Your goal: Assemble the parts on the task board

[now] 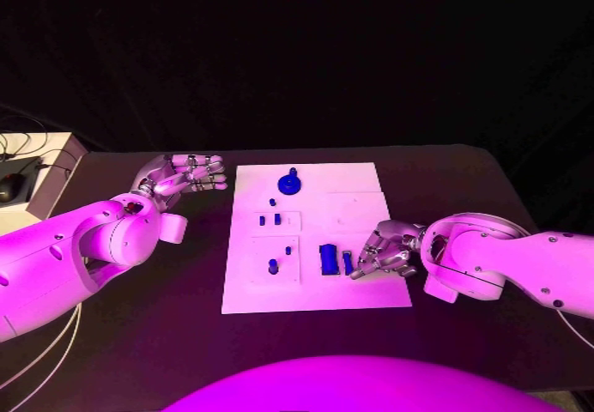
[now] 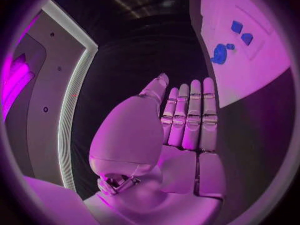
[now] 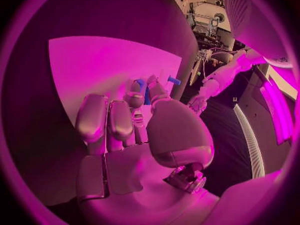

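The white task board (image 1: 359, 202) lies in the middle of the table. A round blue part (image 1: 290, 182) sits near its far edge, with three tiny blue parts (image 1: 269, 221) below it. Nearer me lie two small blue parts (image 1: 274, 267), a blue block (image 1: 328, 259) and a thin blue part (image 1: 347, 257). My right hand (image 1: 386, 249) hovers over the board with curled fingers, their tips right beside the thin part. Blue (image 3: 143, 91) shows between its thumb and finger; whether they grip it I cannot tell. My left hand (image 1: 185, 176) hovers flat and empty left of the board's far corner.
The black table (image 1: 185, 283) surrounds the board (image 2: 250, 60). A pale box with cables (image 1: 37, 176) stands at the table's far left corner. From the left wrist the round part (image 2: 219, 54) and small parts (image 2: 242, 32) show beyond the straight fingers (image 2: 190, 120).
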